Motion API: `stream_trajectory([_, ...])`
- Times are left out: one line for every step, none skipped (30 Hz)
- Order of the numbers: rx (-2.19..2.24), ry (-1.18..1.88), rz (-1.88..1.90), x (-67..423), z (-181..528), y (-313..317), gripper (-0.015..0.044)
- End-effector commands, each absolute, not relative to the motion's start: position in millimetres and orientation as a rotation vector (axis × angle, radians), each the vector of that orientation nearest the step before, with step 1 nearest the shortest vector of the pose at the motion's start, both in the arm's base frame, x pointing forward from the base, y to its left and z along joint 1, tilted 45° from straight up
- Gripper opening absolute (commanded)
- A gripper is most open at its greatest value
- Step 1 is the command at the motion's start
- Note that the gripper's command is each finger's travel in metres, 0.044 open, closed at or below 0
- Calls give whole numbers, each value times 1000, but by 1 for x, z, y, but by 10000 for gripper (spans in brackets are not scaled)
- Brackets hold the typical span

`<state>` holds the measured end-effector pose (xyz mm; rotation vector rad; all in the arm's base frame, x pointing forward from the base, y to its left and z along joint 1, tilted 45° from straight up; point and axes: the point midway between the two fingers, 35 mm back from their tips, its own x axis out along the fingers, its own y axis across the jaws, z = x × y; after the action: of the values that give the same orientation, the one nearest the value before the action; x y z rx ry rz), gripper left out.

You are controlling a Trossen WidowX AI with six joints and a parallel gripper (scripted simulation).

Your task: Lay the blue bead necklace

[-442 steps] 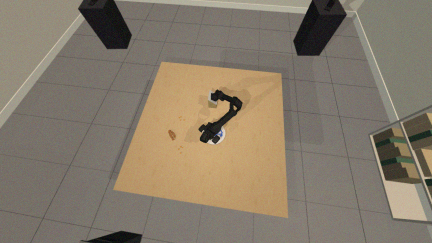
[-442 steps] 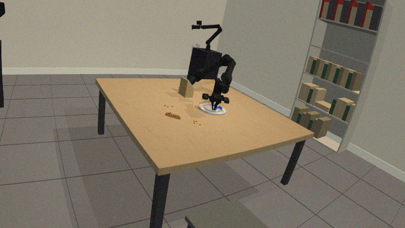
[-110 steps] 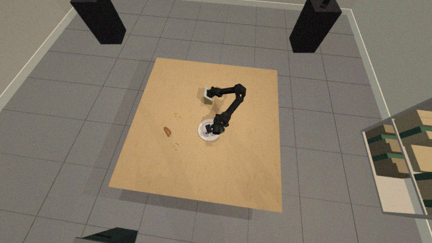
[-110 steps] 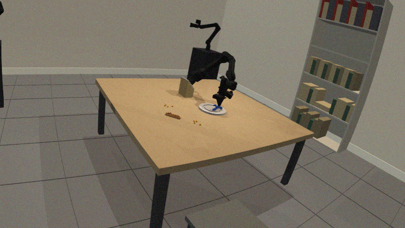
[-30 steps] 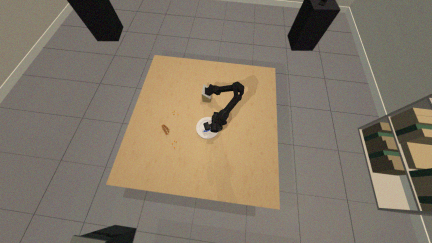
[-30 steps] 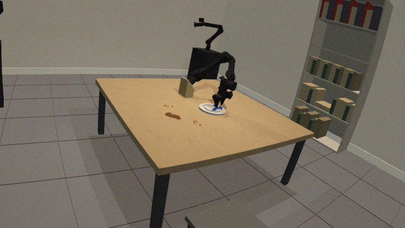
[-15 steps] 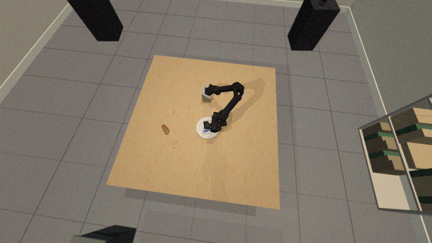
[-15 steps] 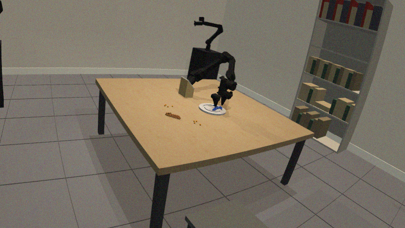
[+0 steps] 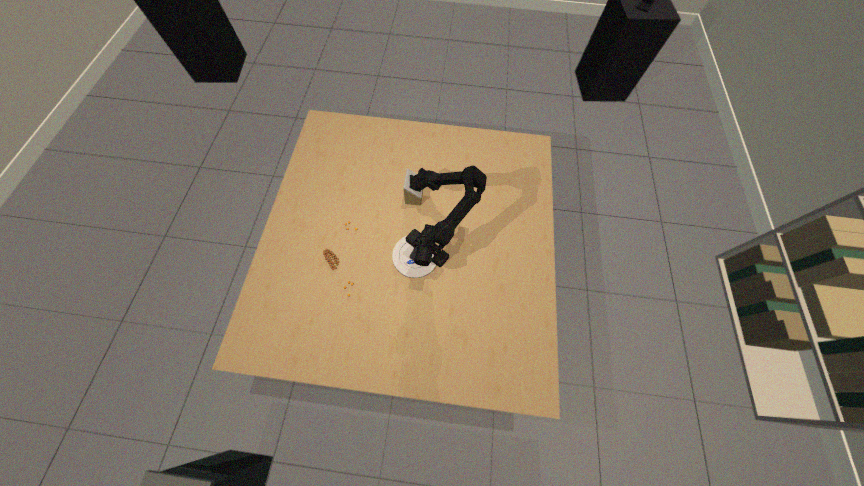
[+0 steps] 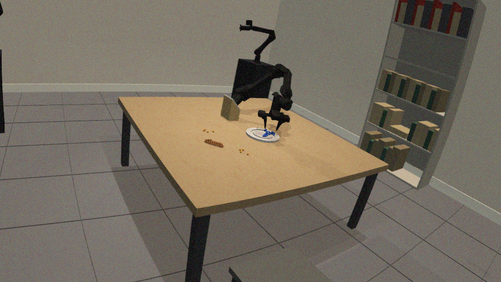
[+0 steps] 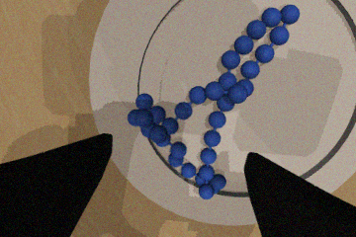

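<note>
Overhead, a brown bead pile lies left on the table, then the arm's block base, from which the arm reaches right to an elbow and folds back down over the white board. Its gripper points straight down just above the board, fingers partly spread and holding nothing. Between them the necklace lies bunched across the board's middle, crossing the groove at its lower left rather than following it.

Matt blue beads, smooth pale board, matt wood-grain table.
</note>
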<state>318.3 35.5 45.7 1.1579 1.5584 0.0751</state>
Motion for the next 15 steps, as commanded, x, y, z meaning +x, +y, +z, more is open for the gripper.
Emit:
stream_trajectory([1601,1616,-389,327,52,17,300])
stream_trajectory([1601,1616,-389,327,52,17,293])
stream_trajectory([1601,1616,-389,327,52,17,287])
stream_trajectory([1601,1616,-389,327,52,17,280])
stream_trajectory([1601,1616,-389,327,52,17,273])
stream_trajectory([1601,1616,-389,327,52,17,267])
stream_trajectory([1601,1616,-389,327,52,17,260])
stream_trajectory([1601,1616,-389,327,52,17,253])
stream_trajectory([1601,1616,-389,327,52,17,247])
stream_trajectory([1601,1616,-389,327,52,17,240])
stream_trajectory([1601,1616,-389,327,52,17,233])
stream_trajectory([1601,1616,-389,327,52,17,227])
stream_trajectory([1601,1616,-389,327,52,17,220])
stream_trajectory([1601,1616,-389,327,52,17,213])
stream_trajectory([1601,1616,-389,327,52,17,207])
